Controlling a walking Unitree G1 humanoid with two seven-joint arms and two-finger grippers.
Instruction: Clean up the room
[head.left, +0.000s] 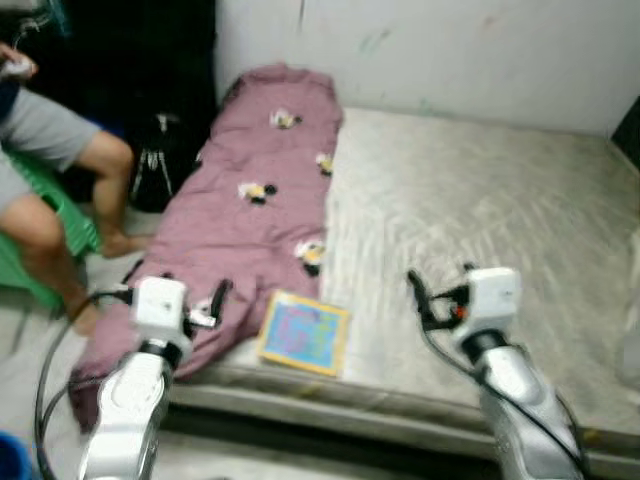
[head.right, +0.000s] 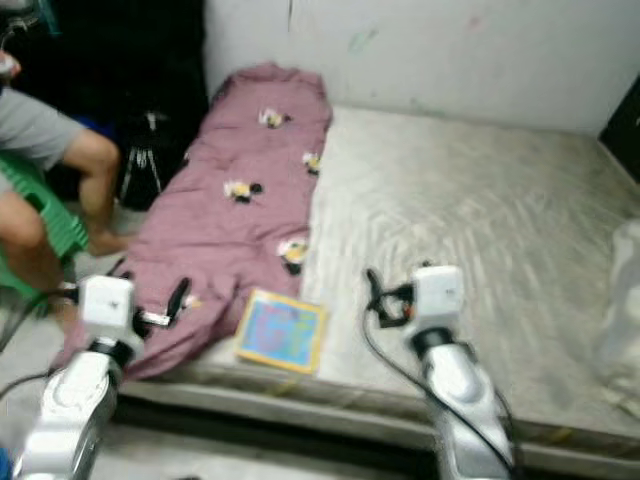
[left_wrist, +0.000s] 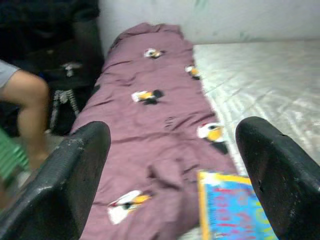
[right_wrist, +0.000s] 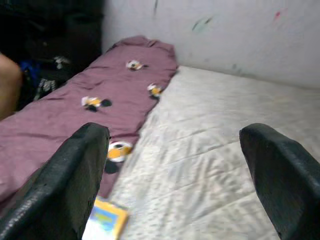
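book (head.left: 304, 333) on mattress (head.left: 480, 220) between raised, spread left end effector (head.left: 205, 305) and right end effector (head.left: 425, 295)

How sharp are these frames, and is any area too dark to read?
Both eye views are softly blurred overall; the book cover is unreadable and the blanket prints are smeared. The left wrist view is blurred, its own fingers looming large and soft. The right wrist view is soft too. The dark corner beside the seated person shows almost no detail.
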